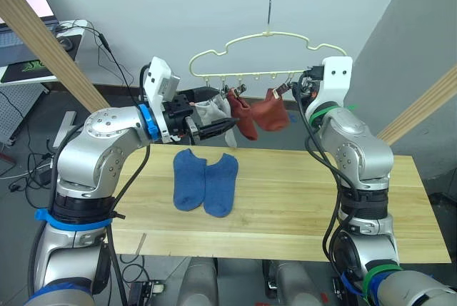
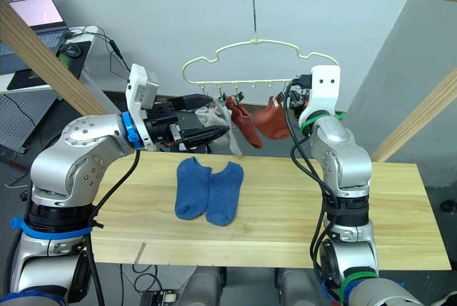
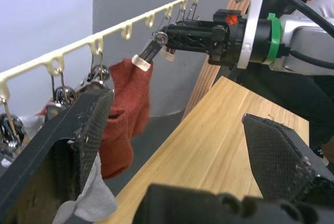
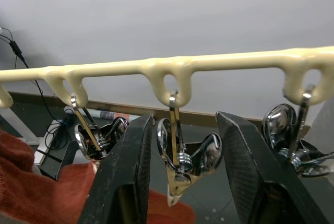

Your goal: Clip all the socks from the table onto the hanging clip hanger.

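Two blue socks (image 1: 206, 182) lie mid-table (image 1: 300, 206) below the released left gripper (image 1: 227, 125); two rust-red socks (image 1: 258, 115) and two grey socks (image 1: 208, 111) hang on the clip hanger (image 1: 268, 53). The spread right gripper (image 4: 180, 174) straddles one metal clip (image 4: 180, 156).

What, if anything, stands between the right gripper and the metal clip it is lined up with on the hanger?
Nothing visible. In the right wrist view the right gripper is open, with the metal clip hanging from the clip hanger between its fingers.
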{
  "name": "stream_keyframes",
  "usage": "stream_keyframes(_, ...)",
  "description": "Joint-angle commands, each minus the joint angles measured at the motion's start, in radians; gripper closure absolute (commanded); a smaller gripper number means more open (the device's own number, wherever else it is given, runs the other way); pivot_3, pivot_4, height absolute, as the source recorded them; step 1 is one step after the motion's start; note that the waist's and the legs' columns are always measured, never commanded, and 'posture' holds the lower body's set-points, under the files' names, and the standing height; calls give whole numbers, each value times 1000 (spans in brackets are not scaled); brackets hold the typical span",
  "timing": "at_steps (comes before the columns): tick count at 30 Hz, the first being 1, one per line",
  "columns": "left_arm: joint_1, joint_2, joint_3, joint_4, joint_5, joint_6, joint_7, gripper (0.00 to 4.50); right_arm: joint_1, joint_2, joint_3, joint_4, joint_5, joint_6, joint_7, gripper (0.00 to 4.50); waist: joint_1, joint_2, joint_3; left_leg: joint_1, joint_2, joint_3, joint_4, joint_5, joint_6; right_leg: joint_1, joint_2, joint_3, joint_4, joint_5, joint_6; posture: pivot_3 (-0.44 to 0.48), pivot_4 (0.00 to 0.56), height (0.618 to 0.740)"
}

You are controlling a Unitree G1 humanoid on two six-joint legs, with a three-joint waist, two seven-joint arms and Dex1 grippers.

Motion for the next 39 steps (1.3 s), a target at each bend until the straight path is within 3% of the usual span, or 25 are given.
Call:
stream_keyframes(1,0,11,16,-39,-2,-13,5,0,-33,-1,-3,-15,5,-36,3,2505,2,0,0,0,0,0,0,0,0,0,0,0,0,0,0,198,214,740)
stream_keyframes(16,13,8,4,-40,21,-35,1,0,-62,-14,-3,6,1,-50,1,2505,2,0,0,0,0,0,0,0,0,0,0,0,0,0,0,196,216,740)
stream_keyframes(19,14,6,4,-40,22,-37,1,0,-61,-19,-1,5,-5,-49,-3,3079,2,0,0,0,0,0,0,0,0,0,0,0,0,0,0,196,216,740)
stream_keyframes(24,15,4,2,-35,30,-42,-2,0,-62,-23,-2,9,-10,-52,-10,4403,2,0,0,0,0,0,0,0,0,0,0,0,0,0,0,191,216,740)
stream_keyframes(33,41,18,-89,-6,115,9,26,0,-67,-29,-5,11,-14,-51,-21,4488,2,0,0,0,0,0,0,0,0,0,0,0,0,0,0,175,219,740)
stream_keyframes(39,104,18,-168,55,234,-93,36,0,-68,-29,-3,2,-11,-43,-24,4488,2,0,0,0,0,0,0,0,0,0,0,0,0,0,0,165,221,740)
